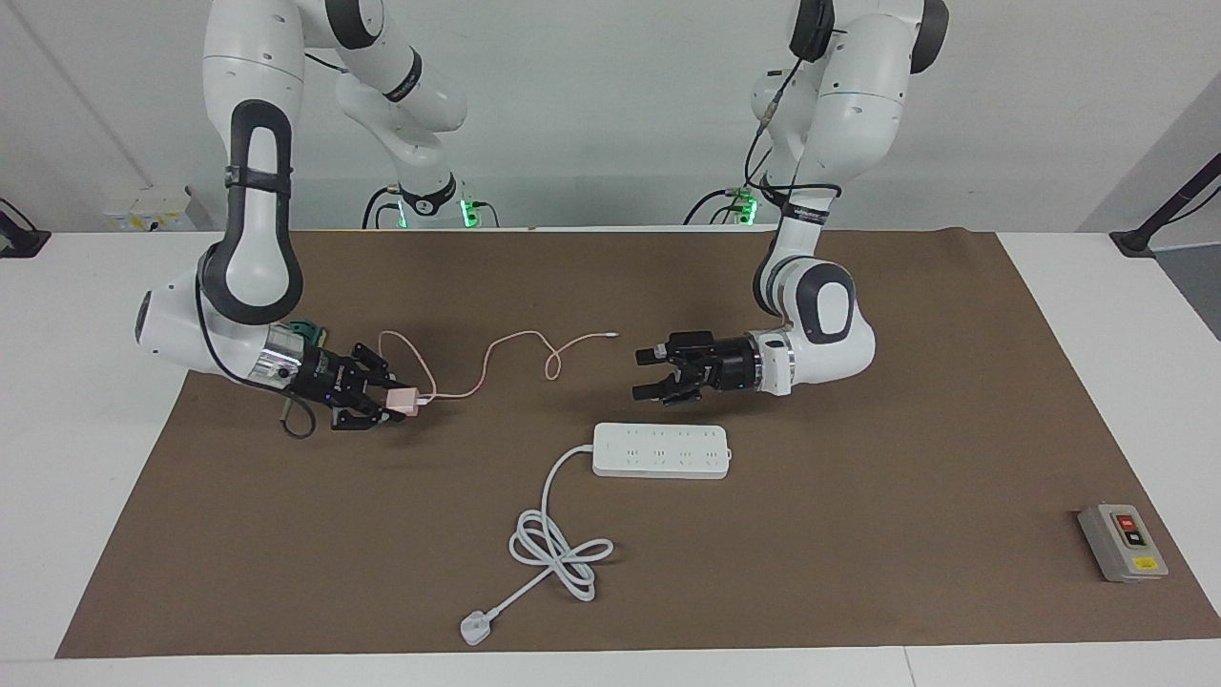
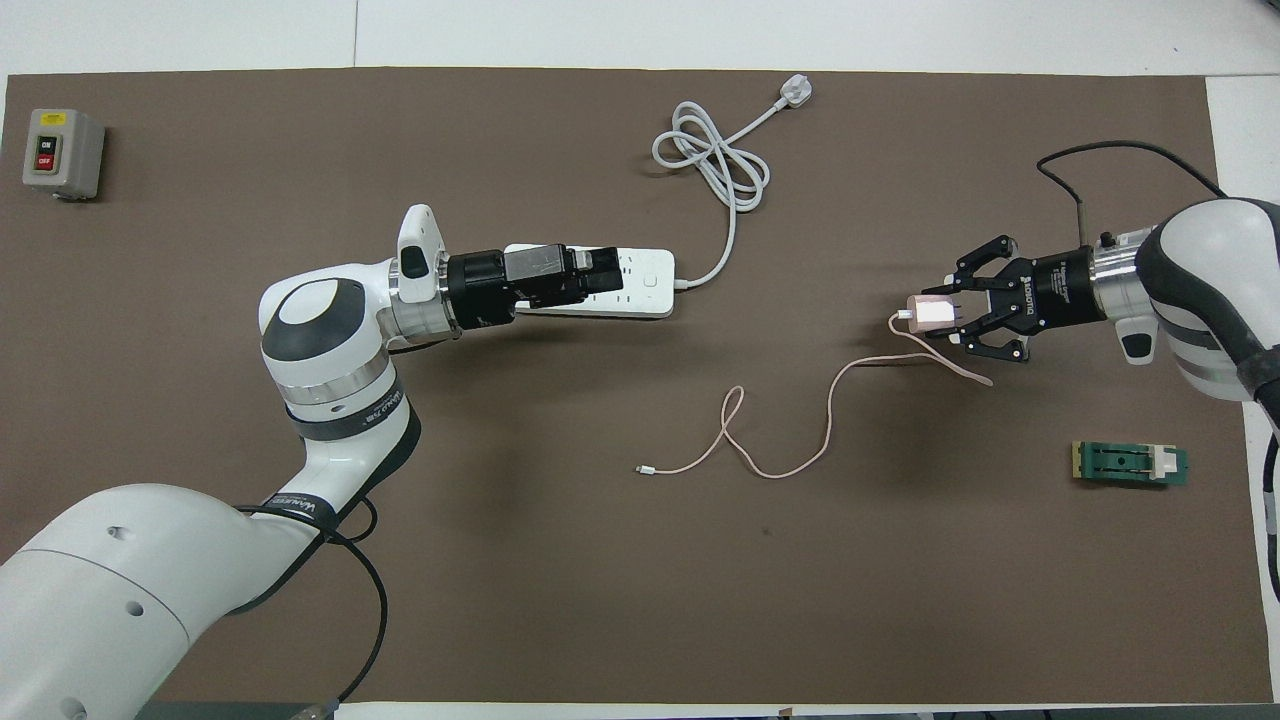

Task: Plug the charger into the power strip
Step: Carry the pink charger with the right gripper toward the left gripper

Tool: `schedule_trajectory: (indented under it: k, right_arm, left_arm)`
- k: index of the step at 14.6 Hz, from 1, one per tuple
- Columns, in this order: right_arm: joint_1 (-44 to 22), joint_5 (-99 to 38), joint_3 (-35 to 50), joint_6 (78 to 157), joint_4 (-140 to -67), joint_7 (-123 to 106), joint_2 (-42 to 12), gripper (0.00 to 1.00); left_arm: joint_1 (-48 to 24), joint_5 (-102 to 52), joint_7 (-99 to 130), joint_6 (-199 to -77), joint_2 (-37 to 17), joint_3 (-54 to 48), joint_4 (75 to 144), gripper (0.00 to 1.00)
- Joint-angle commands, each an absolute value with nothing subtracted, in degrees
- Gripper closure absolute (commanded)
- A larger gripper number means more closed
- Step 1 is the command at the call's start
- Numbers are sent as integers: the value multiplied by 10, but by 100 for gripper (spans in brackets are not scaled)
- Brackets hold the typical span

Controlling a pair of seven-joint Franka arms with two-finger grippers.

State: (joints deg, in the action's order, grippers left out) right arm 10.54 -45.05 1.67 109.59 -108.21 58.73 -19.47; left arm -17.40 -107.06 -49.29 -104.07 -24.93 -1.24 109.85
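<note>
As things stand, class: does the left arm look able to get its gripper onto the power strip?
Probably yes: the left gripper, open, hangs above the power strip, with nothing between them.

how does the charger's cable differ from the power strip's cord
The charger's cable is thin and pink; the power strip's cord is thick and white. The cable trails in loose waves nearer the robots than the power strip, one end lifted with the charger in the right gripper; the cord lies flat, knotted in a loop, ending in a plug. Both rest on the brown mat.
</note>
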Motion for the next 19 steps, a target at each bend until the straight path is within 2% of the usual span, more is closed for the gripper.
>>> schedule_trajectory:
  k: [1, 7, 10, 15, 19]
  right_arm:
    - [63, -451, 16, 1084, -1053, 652, -177, 100]
    - [-43, -459, 18, 1099, -1000, 721, -175, 100]
    - [-94, -460, 18, 1140, -992, 742, -176, 100]
    - [-142, -482, 18, 1183, -971, 774, -180, 100]
    - [-181, -494, 18, 1249, -964, 799, -186, 100]
  left_arm:
    - [-144, -1057, -501, -1006, -239, -11, 1106, 0]
    - [-137, -1039, -503, -1012, -240, -13, 1096, 0]
    - [-143, -1040, -503, -1017, -240, -14, 1091, 0]
    - [-150, -1040, -504, -1022, -240, -14, 1097, 0]
    - [-157, -1040, -525, -1023, -232, -14, 1123, 0]
